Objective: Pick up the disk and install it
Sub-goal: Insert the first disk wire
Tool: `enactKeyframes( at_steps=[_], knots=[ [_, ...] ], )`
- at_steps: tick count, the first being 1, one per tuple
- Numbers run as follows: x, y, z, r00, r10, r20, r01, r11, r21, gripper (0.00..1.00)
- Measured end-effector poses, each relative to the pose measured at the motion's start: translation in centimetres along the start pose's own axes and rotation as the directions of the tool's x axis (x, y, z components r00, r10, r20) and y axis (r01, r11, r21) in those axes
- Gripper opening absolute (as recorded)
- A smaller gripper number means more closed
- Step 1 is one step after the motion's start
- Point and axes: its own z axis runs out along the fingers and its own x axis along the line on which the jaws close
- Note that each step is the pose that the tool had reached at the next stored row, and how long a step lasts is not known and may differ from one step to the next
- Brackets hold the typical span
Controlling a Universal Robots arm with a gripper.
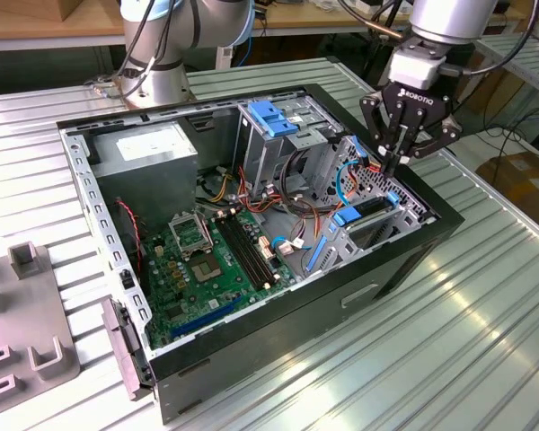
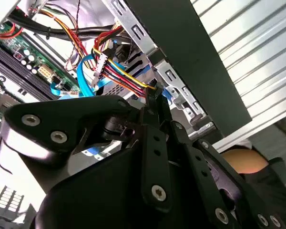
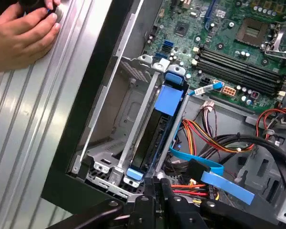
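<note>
The disk (image 1: pixel 370 206) stands on edge in a slot of the metal drive cage at the case's side on the exterior view's right. Its blue bracket (image 3: pixel 169 99) and dark body (image 3: pixel 147 140) show in the first wrist view, between the cage's rails. My gripper (image 1: pixel 392 163) hangs just above the disk's far end, fingers nearly shut, most likely on a cable or its connector. In the first wrist view the fingertips (image 3: pixel 155 188) sit next to the blue end tab (image 3: pixel 134 174) of the bracket; whether they touch it I cannot tell. The second wrist view has the fingers (image 2: pixel 151 102) against cables.
The open black computer case (image 1: pixel 404 260) lies on a ribbed metal table. Inside are a motherboard (image 1: pixel 207 260), a grey power-supply box (image 1: pixel 148 148), an upper cage with a blue latch (image 1: pixel 271 115) and cable bundles (image 3: pixel 205 138). A person's hand (image 3: pixel 19 33) rests on the table beside the case.
</note>
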Motion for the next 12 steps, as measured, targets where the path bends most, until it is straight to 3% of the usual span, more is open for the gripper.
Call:
enactKeyframes(
  at_steps=[4, 12],
  knots=[
    [-0.01, 0.0, 0.05, 0.999, 0.044, 0.0011, -0.044, 0.999, -0.0072, 0.17],
    [-0.01, 0.0, 0.06, 0.9985, 0.054, 0.0014, -0.054, 0.9985, -0.0087, 0.17]
  ],
)
